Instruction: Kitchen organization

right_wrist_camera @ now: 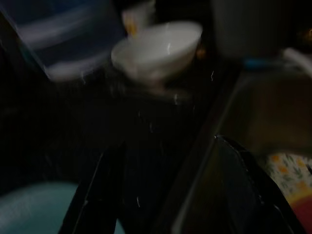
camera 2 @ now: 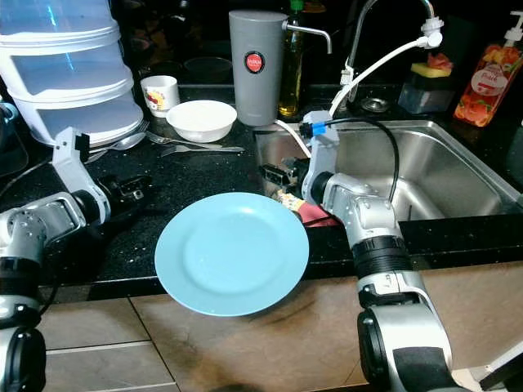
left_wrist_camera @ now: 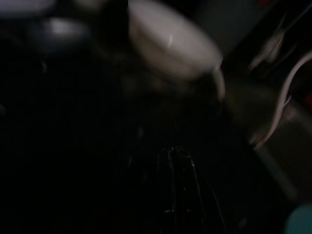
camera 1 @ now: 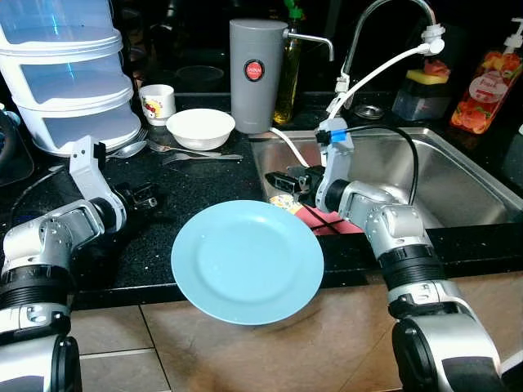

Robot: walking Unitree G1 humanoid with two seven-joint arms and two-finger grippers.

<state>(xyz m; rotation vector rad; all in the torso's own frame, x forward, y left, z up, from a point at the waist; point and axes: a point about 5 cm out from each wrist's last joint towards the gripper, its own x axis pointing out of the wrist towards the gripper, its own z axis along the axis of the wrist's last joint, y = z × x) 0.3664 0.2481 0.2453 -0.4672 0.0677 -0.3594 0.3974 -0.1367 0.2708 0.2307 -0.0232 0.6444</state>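
Item: kitchen counter and sink, as we find them.

- Blue plate: lies flat at the front of the black counter, its near rim hanging over the counter's edge. Neither gripper touches it.
- White bowl: upright at the back of the counter, beside a small printed cup. A spoon and fork lie loose just in front of it.
- Stacked clear containers: at the far left; grey dispenser stands behind the bowl.
- Sink: steel basin, with a patterned red cloth draped at its near left corner.
- Left gripper: low over the counter, left of the plate, holding nothing; its wrist view is dark and blurred, but the fingers appear pressed together.
- Right gripper: at the sink's left rim, just beyond the plate, fingers spread and holding nothing.

Progress, by our judgement: early. Plate, bowl, cup and cutlery all sit out ungathered; we take the plate, lying between both grippers, as the likely next piece.
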